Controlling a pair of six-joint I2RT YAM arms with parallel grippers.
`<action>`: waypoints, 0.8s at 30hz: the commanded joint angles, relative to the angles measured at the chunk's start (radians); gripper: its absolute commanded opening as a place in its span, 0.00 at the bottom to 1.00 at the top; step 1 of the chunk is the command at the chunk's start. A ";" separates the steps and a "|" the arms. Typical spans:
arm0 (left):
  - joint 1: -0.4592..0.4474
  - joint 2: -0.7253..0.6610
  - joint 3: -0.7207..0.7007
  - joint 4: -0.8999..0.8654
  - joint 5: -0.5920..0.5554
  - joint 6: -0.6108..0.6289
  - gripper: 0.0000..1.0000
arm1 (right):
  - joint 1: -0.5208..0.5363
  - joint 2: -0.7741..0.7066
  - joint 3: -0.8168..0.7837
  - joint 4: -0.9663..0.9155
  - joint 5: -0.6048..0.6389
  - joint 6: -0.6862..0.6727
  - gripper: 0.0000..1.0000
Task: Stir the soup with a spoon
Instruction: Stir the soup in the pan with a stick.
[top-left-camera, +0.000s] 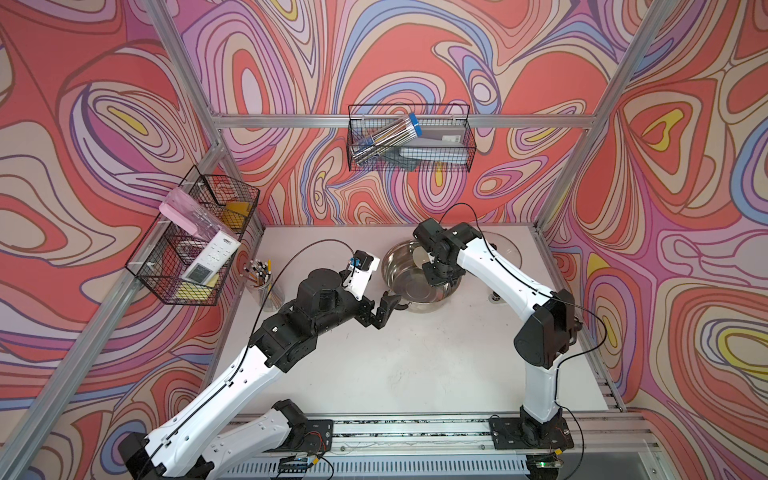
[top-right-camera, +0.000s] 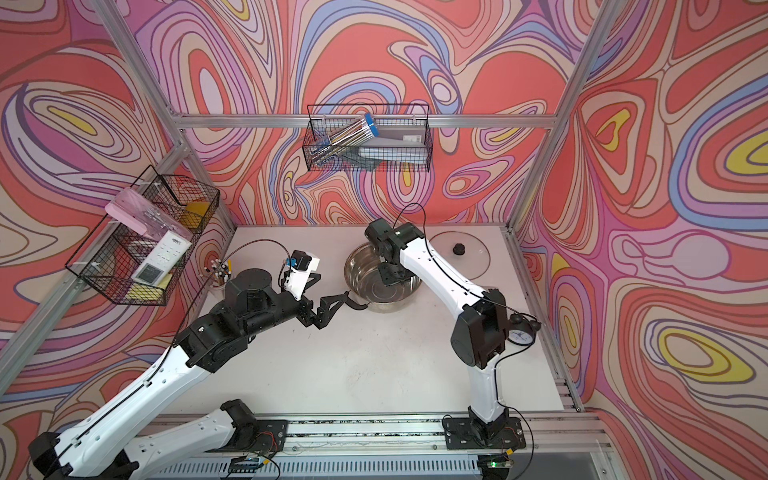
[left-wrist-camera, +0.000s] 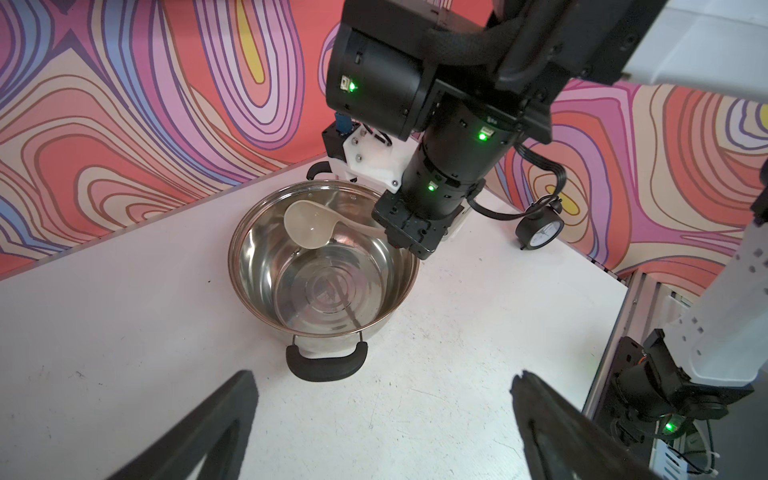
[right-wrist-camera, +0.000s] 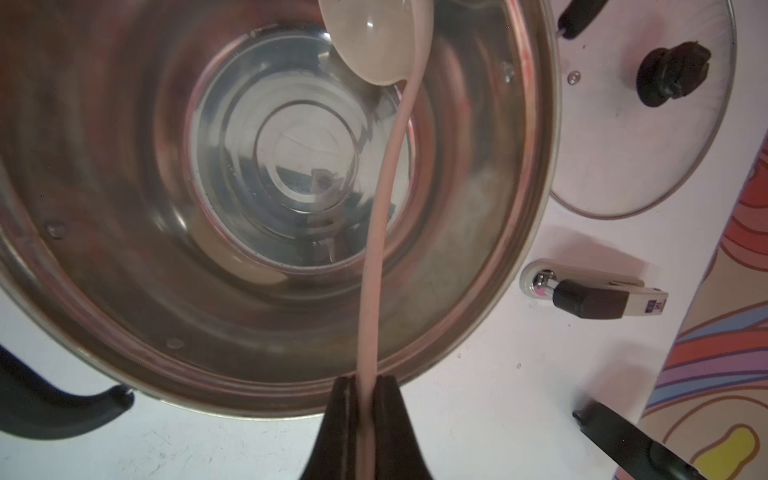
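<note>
Pot (top-left-camera: 399, 266) of shiny steel stands toward the back of a white table (top-left-camera: 395, 365) in both top views, with walls printed in red, pink and lilac swirls all round. The right arm reaches over the pot and its right gripper (top-left-camera: 436, 276) hangs above the rim, hiding much of the inside. The left gripper (top-right-camera: 334, 307) hovers low, near the black pot handle (top-right-camera: 358, 306). A clear jar (top-left-camera: 262, 286) of pencils stands to the left, and a glass lid (top-right-camera: 473, 268) lies flat behind the right arm. A small black clock (top-right-camera: 519, 332) shows beside that arm's elbow, and wire baskets (top-left-camera: 199, 249) hang on the walls. In the left wrist view the left gripper's fingers (left-wrist-camera: 243, 395) are spread wide with nothing between them, cut off at the frame's edge. Beyond them is the spoon (left-wrist-camera: 307, 226), smooth cream plastic with a round deep bowl. It is held inside the pot's mouth near the far wall, raised above the ringed bottom, where a thin clear liquid (left-wrist-camera: 328, 291) seems to lie. Its stem disappears under the right gripper. In the right wrist view, two black fingers are pinched tight on the slim stem's end. The stem curves out over the pot and the bowl is cut off by the frame edge. A stapler (right-wrist-camera: 594, 297) lies near the lid.
</note>
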 joint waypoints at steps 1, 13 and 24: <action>-0.004 -0.015 0.006 -0.004 0.002 -0.010 0.99 | 0.015 0.028 0.083 0.004 -0.046 -0.015 0.00; -0.004 -0.003 0.003 0.011 -0.003 -0.013 0.99 | 0.131 -0.023 0.029 -0.013 -0.077 0.013 0.00; -0.004 -0.007 -0.020 0.026 -0.006 -0.022 0.99 | 0.150 -0.213 -0.221 -0.038 -0.057 0.077 0.00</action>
